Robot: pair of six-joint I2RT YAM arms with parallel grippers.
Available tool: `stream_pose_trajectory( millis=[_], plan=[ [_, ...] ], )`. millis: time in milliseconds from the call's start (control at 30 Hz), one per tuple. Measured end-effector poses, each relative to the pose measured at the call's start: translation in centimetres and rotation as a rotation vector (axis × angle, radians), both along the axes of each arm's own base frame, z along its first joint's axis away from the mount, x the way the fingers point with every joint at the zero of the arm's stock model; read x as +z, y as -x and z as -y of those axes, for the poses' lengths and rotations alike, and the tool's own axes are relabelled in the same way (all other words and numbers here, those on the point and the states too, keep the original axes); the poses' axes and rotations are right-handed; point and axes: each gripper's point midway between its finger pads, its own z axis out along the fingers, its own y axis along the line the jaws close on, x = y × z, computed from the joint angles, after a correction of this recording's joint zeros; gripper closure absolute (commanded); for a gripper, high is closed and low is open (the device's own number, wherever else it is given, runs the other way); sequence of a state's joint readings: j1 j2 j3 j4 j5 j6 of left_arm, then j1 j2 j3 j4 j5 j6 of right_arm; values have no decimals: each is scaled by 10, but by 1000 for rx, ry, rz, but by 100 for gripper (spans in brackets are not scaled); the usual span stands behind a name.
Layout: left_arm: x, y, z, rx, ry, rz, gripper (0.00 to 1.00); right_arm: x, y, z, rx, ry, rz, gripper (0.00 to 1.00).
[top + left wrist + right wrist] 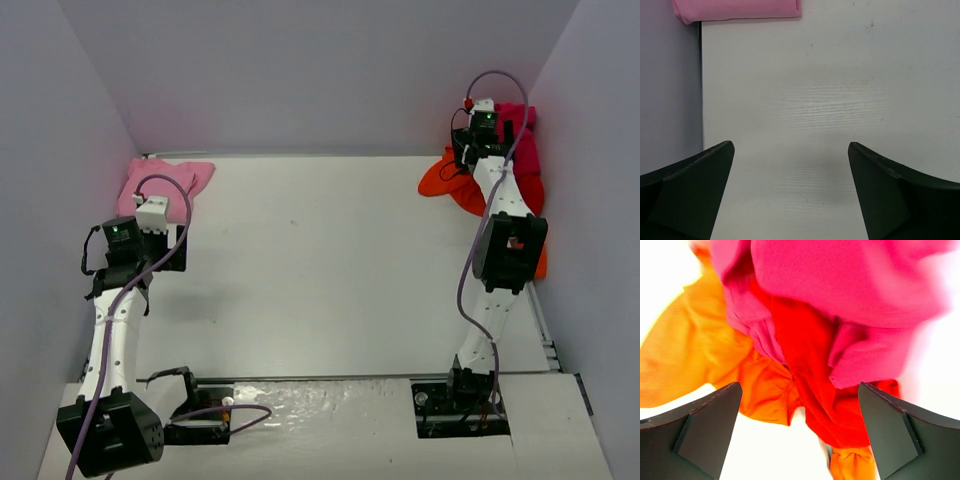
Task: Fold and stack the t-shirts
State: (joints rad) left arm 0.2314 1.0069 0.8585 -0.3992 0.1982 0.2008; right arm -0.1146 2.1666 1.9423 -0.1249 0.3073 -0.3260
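Note:
A folded light pink t-shirt (165, 184) lies at the back left corner of the table; its edge shows at the top of the left wrist view (737, 9). My left gripper (170, 247) is open and empty just in front of it, over bare table (790, 150). A crumpled heap lies at the back right: an orange t-shirt (442, 180), a red t-shirt (531, 193) and a crimson-magenta t-shirt (522, 150). My right gripper (470, 158) hangs open over the heap, with orange (695, 350), red (810, 375) and magenta (850, 280) cloth between its fingers.
Pale grey walls stand close on the left, back and right. The white table (320, 260) stretches between the two piles. The arm bases and purple cables (230, 412) sit at the near edge.

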Motion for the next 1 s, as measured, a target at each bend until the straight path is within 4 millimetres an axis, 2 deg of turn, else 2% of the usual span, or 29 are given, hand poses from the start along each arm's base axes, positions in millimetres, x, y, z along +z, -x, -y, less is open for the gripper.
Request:
stream_pose_trajectory(
  millis=[267, 333, 400, 500, 667, 833, 1000],
  plan=[
    [3, 0, 3, -12, 5, 16, 3, 138, 28, -51, 159, -149, 295, 0],
    [5, 0, 4, -16, 6, 22, 3, 165, 39, -70, 211, -193, 354, 0],
    [6, 0, 5, -23, 10, 27, 3, 182, 51, -88, 273, -235, 390, 0],
    [6, 0, 8, -37, 19, 30, 3, 188, 63, -107, 341, -278, 402, 0],
    [6, -1, 13, -59, 35, 34, 3, 168, 73, -120, 388, -330, 365, 0],
    [9, -1, 15, -67, 41, 33, 3, 145, 75, -121, 384, -350, 321, 0],
    [30, -8, 15, -75, 35, 75, 3, 148, 69, -110, 343, -301, 338, 0]
  ],
)
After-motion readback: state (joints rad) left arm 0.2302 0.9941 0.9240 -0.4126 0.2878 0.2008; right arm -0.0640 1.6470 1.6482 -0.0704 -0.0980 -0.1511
